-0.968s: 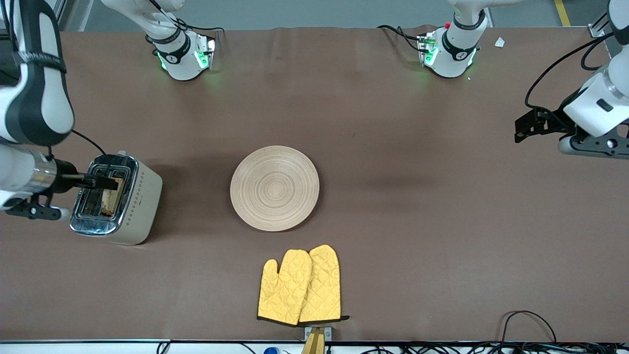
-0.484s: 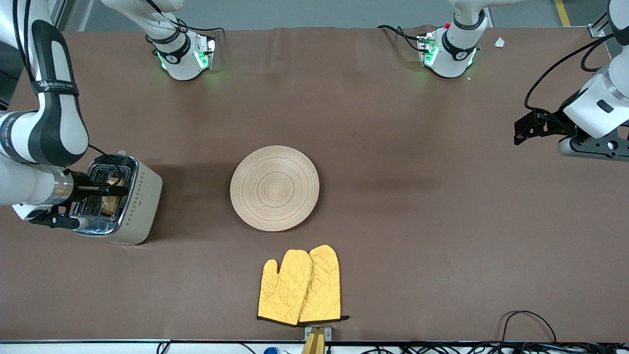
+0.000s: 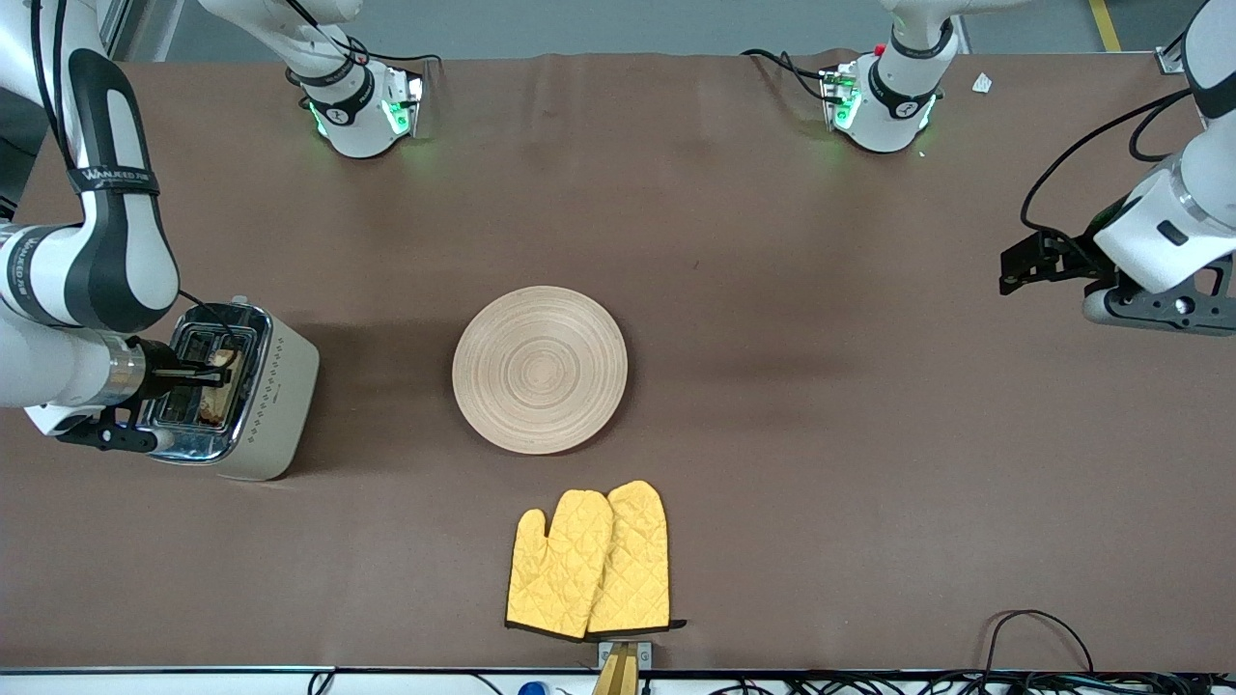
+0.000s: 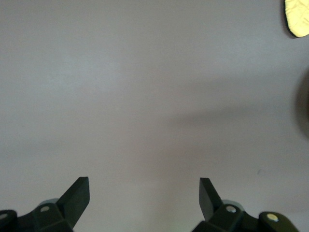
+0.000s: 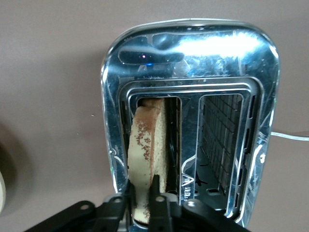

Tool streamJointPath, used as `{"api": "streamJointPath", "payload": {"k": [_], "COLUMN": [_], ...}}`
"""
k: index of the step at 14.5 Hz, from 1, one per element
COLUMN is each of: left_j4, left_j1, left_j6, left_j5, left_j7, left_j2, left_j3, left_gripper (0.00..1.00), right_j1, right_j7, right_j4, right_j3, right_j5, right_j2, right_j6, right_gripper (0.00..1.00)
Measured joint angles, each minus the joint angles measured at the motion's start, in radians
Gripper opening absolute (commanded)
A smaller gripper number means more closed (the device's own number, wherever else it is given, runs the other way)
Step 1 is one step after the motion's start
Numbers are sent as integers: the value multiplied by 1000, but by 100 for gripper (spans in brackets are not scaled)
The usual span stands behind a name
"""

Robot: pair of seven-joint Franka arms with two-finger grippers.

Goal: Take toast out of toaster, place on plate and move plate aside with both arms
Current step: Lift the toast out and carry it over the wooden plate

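The toast stands upright in one slot of the silver toaster, at the right arm's end of the table. My right gripper reaches down into that slot and is shut on the toast's top edge, one finger on each face; from the front view it sits over the toaster top. The round wooden plate lies bare at the table's middle. My left gripper hangs open over bare tablecloth at the left arm's end, with nothing between its fingers.
Two yellow quilted oven mitts lie nearer the front camera than the plate; a mitt tip shows in the left wrist view. The toaster's second slot holds nothing. Cables run along the table's front edge.
My right gripper has dropped over the toaster slot and closed its fingers onto the toast. The left arm has drifted slightly toward the table's middle, still open.
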Motion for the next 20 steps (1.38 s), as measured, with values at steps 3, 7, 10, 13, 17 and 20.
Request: {"api": "streamJointPath", "payload": {"k": [3,7,10,13,17,20], "left_j4": [0,5,6,6,5,5], "left_j1": [0,-30,-40,-38,-32,-18], "left_j6": [2,2,1,1,1,1], "left_j5": [-14,0,11,11,-22,-113], "left_j7": [0,0,1,37,120,185], "left_j2": [15,15,15,20,39,59], "left_j3": [0,-20,-27,-27,-26,-26], "left_gripper": [100,100,100,100,100,100], "right_j1": [1,7,90,265,380,370], "right_j7": [-1,-15,-9,123,367,379], "right_j4": [18,132,204,208,171,52], "right_j3": [2,11,37,47,49,38], "right_j5": [-13,-17,-17,-50,156,425], "right_j2": [-2,-55,-103,-112,-72,-52], "right_j6": [3,-132,-230,-213,-55,123], "right_gripper": [0,1,0,0,0,0]}}
